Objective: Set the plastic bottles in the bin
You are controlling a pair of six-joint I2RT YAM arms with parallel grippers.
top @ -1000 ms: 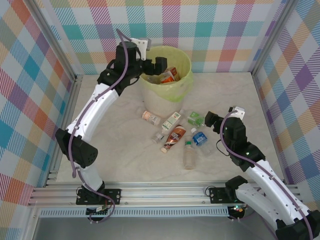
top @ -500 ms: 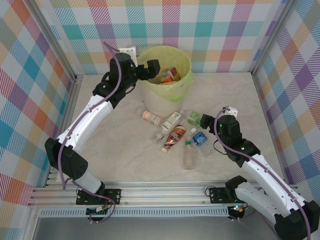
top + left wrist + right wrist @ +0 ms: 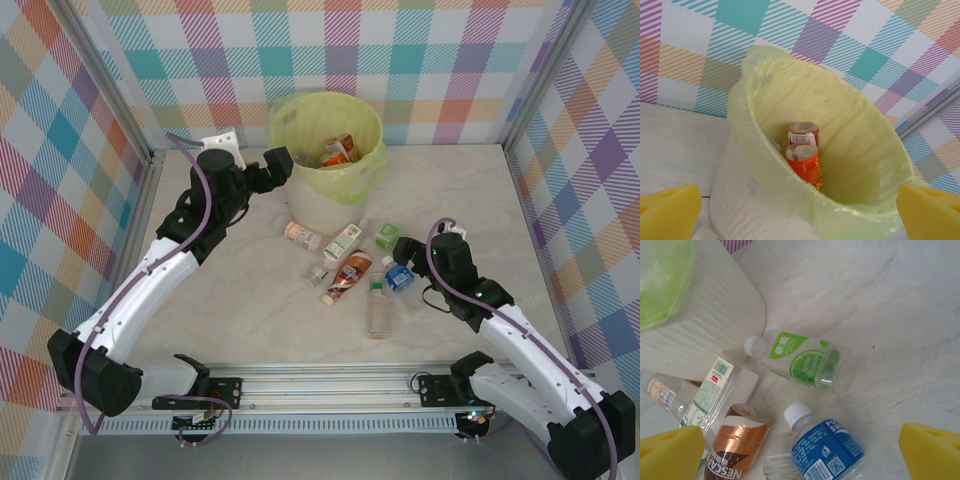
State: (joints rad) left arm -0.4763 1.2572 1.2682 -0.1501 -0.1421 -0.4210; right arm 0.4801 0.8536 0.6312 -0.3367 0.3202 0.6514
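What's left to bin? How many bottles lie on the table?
7, all in front of the bin: orange-label bottle, green-white bottle, lime bottle, small clear bottle, brown bottle, blue bottle, long clear bottle. Others may be hidden.

Lab test cell: aluminium rail frame, plaid backdrop walls, marble-look tabletop.

The brown, copper-labelled plastic bottle reads "NESCA"; the clear plastic bottle with a green lime label bears "依能".
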